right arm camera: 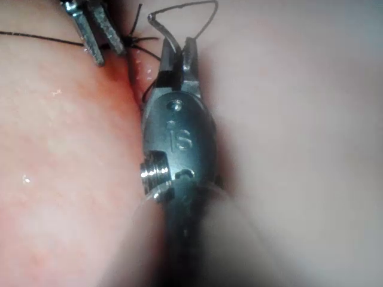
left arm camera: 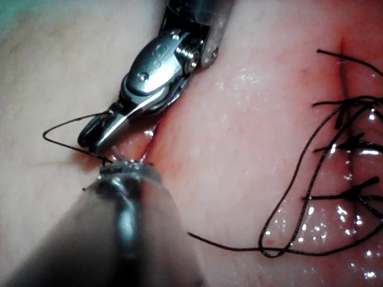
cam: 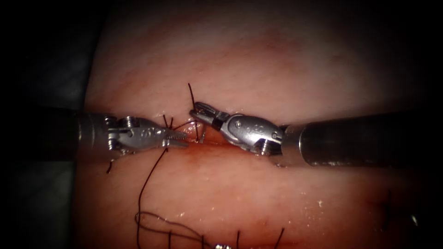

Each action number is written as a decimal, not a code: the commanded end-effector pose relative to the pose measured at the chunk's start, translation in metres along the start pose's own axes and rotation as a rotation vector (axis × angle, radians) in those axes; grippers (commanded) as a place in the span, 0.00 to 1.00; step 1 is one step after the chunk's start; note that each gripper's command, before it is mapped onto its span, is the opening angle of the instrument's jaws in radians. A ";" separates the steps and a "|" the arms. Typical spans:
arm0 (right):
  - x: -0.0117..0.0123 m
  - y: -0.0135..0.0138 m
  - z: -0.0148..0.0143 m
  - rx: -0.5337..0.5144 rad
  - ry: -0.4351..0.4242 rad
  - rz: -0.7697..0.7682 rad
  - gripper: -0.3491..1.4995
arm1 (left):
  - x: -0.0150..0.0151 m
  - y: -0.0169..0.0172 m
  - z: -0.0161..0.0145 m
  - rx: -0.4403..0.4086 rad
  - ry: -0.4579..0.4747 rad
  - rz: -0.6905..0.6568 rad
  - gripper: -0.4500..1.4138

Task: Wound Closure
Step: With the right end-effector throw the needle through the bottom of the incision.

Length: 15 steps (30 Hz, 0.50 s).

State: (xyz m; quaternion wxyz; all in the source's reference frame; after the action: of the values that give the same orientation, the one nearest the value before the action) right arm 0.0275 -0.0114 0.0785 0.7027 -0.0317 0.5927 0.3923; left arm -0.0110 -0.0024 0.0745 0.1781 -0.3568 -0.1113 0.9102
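Note:
On the tissue, the cut runs between the two tools. My left tool lies at the cut from the left, its jaws open beside the dark thread, which trails down toward the near edge. My right tool comes from the right, its jaws shut on a short thread tail that stands up above them. In the right wrist view that thread arcs out of the right tool, with the left tool close beside it. A small shiny piece, perhaps the needle, lies on the tissue at the near edge.
Loose thread coils lie on the wet tissue below the tools. Several earlier stitches with cut ends sit along the cut. Red fluid wets the tissue around the cut. Dark cloth borders the tissue on the left.

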 end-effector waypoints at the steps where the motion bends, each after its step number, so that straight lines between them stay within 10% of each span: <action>1: -0.0006 -0.0004 0.0006 0.004 -0.001 0.011 0.00 | 0.0003 0.0005 0.0004 0.009 0.007 0.001 0.23; 15: -0.0005 0.0009 0.0013 0.024 -0.027 0.173 0.00 | -0.0007 0.0069 0.0004 0.043 0.025 0.046 0.14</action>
State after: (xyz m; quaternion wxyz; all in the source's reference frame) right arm 0.0274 -0.0102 0.0793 0.6778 0.0369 0.5842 0.4450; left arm -0.0120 -0.0092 0.0728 0.1654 -0.3692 -0.0791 0.9111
